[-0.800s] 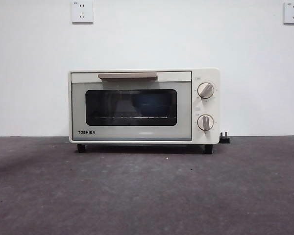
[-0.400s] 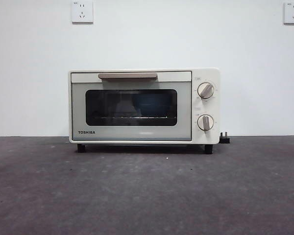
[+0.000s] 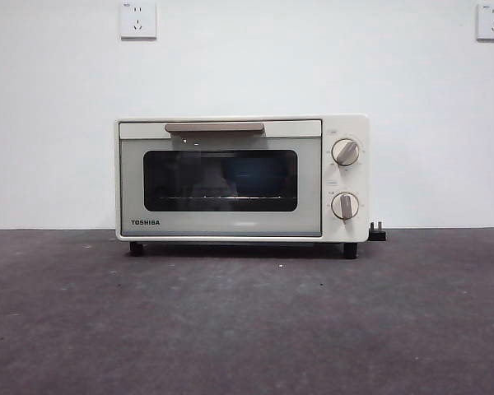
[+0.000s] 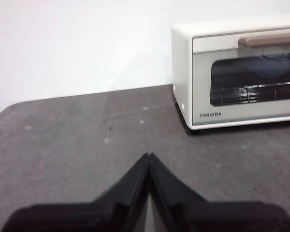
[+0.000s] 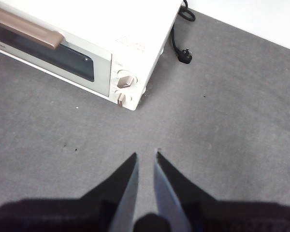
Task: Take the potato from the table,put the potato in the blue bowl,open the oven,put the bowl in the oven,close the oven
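Observation:
The cream-white oven (image 3: 230,222) stands on the table (image 3: 247,329) against the wall, its door shut and the beige handle (image 3: 214,127) up. Through the dark window a blue shape shows on the rack inside, the blue bowl (image 3: 259,174). The potato is hidden. My left gripper (image 4: 149,155) hovers shut and empty over bare table, off the oven's (image 4: 241,111) TOSHIBA end. My right gripper (image 5: 146,154) hangs above the table in front of the knob end of the oven (image 5: 135,29), its jaws a narrow gap apart with nothing between them. Neither arm appears in the front view.
The oven's black cord and plug (image 5: 185,55) lie on the table past its knob side, also visible as the plug (image 3: 377,233) by the oven's right foot. Two wall sockets (image 3: 138,18) sit high on the white wall.

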Available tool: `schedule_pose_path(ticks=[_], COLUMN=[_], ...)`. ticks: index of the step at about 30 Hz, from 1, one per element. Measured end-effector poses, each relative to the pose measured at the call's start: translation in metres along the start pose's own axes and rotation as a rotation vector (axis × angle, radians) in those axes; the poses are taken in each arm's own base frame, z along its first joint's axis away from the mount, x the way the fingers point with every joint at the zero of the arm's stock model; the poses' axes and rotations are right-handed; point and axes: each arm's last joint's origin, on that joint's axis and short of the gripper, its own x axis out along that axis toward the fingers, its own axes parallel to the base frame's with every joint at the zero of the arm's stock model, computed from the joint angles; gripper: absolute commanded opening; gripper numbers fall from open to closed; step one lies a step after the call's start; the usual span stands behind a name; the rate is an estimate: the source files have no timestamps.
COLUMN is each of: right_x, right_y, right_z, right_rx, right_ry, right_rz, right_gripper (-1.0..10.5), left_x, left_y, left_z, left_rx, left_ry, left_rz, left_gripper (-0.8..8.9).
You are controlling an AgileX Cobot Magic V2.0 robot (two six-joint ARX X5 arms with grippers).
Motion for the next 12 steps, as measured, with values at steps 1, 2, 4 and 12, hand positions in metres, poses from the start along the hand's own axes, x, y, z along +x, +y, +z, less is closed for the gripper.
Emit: schedule_pose_path(ticks=[1,2,4,12], right_x=[0.0,0.0,0.0,0.0], right_y=[0.0,0.0,0.0,0.0], right_z=[0.0,0.0,0.0,0.0], right_rx=[0.0,0.0,0.0,0.0], right_ry=[0.0,0.0,0.0,0.0], right_rz=[0.0,0.0,0.0,0.0], right_gripper=[0.6,0.6,0.6,0.6], left_x=[0.0,0.0,0.001,0.002], left_y=[0.0,0.0,-0.001,0.001], left_z=[-0.003,-0.006,-0.01,-0.026], left_rx=[0.0,-0.001,-0.007,-0.052], left_ry=[0.002,0.003,0.006,0.124], left_rz=[0.0,0.0,0.003,0.102], left_gripper=[-0.04,-0.04,-0.04,-0.04])
